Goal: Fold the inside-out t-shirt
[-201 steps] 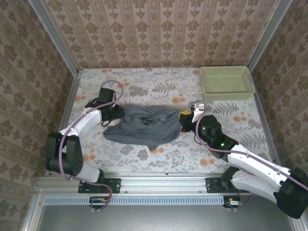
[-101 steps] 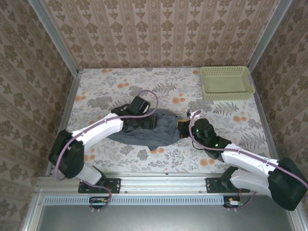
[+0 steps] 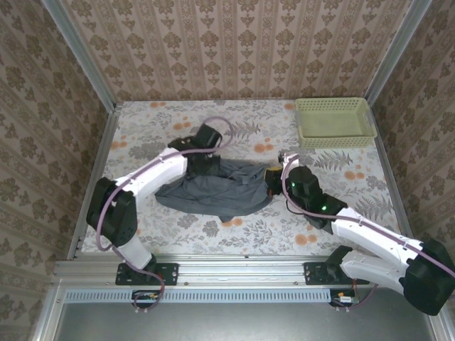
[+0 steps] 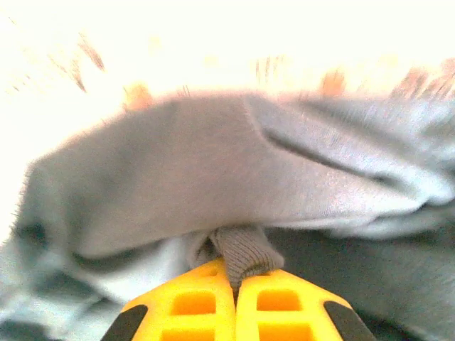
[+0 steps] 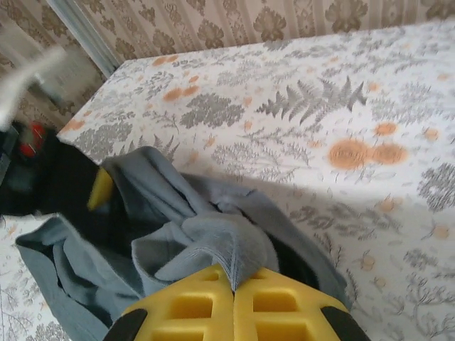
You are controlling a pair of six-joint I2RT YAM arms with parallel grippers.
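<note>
Blue-grey soft fabric t-shirt [image 3: 213,190] lies crumpled in the middle of the flowery table [image 3: 355,195], between both arms. The left gripper [image 4: 237,275] pinches a fold at the shirt's far edge. The right gripper [image 5: 233,278] pinches a fold at its right side. A pale green plastic basket [image 3: 334,121] sits far right.

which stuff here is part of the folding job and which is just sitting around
Part of the job: t-shirt, left end effector shut on it, right end effector shut on it.
Just lying about: green basket, at the far right of the table.
</note>
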